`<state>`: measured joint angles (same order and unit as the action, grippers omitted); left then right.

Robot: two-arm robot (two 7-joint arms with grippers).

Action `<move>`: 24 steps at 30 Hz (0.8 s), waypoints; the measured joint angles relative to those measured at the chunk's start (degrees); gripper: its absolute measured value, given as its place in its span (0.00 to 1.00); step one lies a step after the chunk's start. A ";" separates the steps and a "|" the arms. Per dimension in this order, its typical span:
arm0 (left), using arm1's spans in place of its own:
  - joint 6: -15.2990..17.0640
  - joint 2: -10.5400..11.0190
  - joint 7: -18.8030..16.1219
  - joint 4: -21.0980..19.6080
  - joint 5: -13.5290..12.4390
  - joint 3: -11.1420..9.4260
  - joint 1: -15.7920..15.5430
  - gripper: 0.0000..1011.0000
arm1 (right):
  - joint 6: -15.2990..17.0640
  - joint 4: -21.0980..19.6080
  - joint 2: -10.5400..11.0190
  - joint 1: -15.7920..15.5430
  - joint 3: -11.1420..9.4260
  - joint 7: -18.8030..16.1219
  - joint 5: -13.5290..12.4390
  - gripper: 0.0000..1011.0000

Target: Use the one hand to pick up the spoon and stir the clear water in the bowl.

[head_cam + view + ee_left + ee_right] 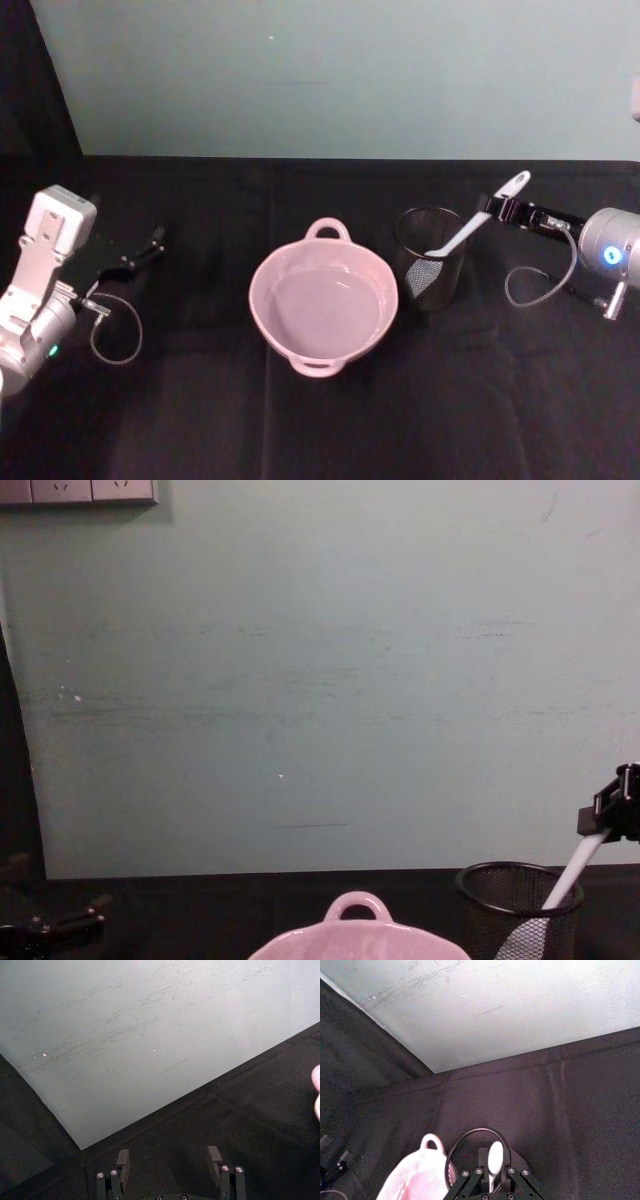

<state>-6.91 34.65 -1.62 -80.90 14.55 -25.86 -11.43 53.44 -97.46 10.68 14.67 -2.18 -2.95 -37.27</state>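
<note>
Right gripper [497, 209] clamping spoon [470, 229] in mesh cup [432, 258], beside bowl [322, 300]

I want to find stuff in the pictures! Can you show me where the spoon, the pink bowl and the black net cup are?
spoon [462, 236]: head view, middle of its white handle.
pink bowl [262, 284]: head view, left part of its rim.
black net cup [478, 887]: chest view, left side of its wire rim.

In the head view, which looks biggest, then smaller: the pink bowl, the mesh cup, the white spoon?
1. Pink bowl, clearly the widest.
2. Mesh cup.
3. White spoon: longer than the cup but far slimmer, so this order is unsure.
</note>
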 joint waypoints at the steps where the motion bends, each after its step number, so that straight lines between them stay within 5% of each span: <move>1: 0.00 0.00 0.00 0.00 0.00 0.00 0.00 1.00 | 0.00 0.00 -0.01 0.00 0.00 0.00 0.01 0.12; 10: 0.00 0.00 0.00 0.00 0.00 0.00 0.00 1.00 | 0.01 -0.03 -0.04 0.00 -0.03 0.00 0.16 0.14; 24: 0.00 0.00 0.00 0.00 0.00 0.00 0.00 1.00 | 0.06 -0.10 -0.07 0.00 -0.02 -0.07 0.25 0.57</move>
<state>-6.91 34.65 -1.62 -80.90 14.55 -25.86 -11.43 53.50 -97.56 10.61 14.67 -2.21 -3.02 -37.03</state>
